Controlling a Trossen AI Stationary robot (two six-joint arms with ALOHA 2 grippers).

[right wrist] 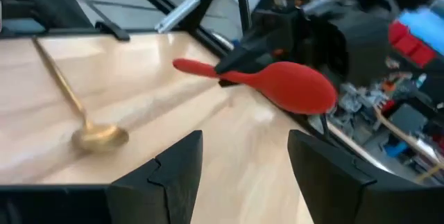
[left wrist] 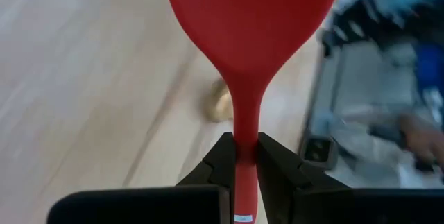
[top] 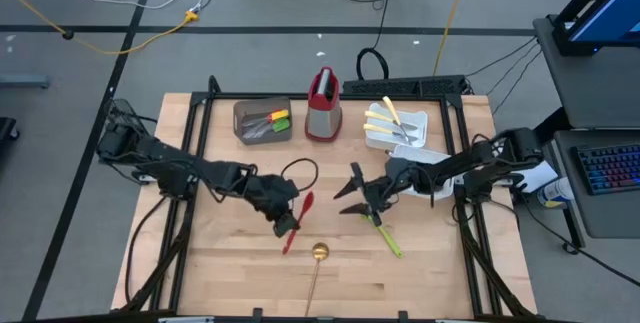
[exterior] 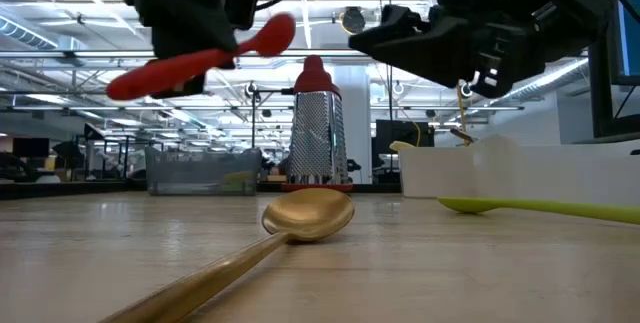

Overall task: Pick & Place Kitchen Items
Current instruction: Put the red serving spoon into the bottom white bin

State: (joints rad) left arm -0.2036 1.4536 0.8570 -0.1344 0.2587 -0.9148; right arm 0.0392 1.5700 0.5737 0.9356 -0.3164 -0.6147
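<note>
Spoon (left wrist: pixel 253 37), red, riding clear of bench (top: pixel 230 263), left end effector (left wrist: pixel 245 160) clenching its handle. Am holding it out level toward right end effector for handover, keeping pinch firm; handle is thin, could be pivoting. Right end effector (right wrist: pixel 244 158) hanging released over green spatula (exterior: pixel 545 206); gold spoon (top: pixel 319 253) lying near bench front. Am not making out bin contents; spatula partly hidden under right arm.
</note>
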